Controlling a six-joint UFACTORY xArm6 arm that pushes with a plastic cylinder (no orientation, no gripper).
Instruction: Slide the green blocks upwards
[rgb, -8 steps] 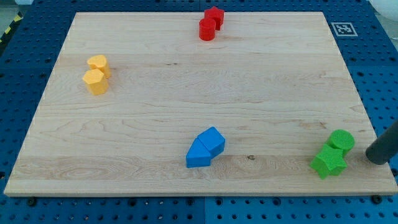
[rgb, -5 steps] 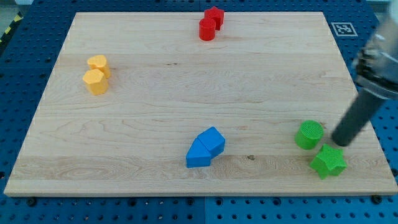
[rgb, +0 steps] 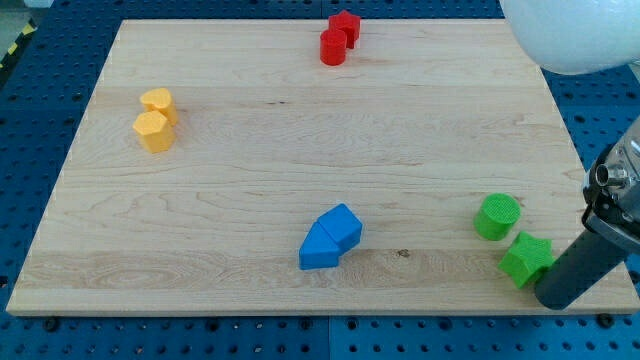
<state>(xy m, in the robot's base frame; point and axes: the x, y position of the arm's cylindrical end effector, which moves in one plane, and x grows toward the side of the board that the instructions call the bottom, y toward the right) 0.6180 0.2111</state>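
Observation:
A green cylinder block (rgb: 497, 216) stands on the wooden board near the view's bottom right. A green star-shaped block (rgb: 525, 258) lies just below and right of it, a small gap apart. My tip (rgb: 552, 298) sits at the board's bottom edge, right against the star block's lower right side, below both green blocks.
Two blue blocks (rgb: 330, 238) touch each other at the view's bottom centre. Two yellow blocks (rgb: 155, 119) are at the left, two red blocks (rgb: 339, 38) at the top edge. The arm's white body (rgb: 570, 35) fills the top right corner. The wooden board (rgb: 300, 150) ends just below my tip.
The green cylinder was pushed left and up, away from the star. My tip then moved from the cylinder's right side down to the star's lower right.

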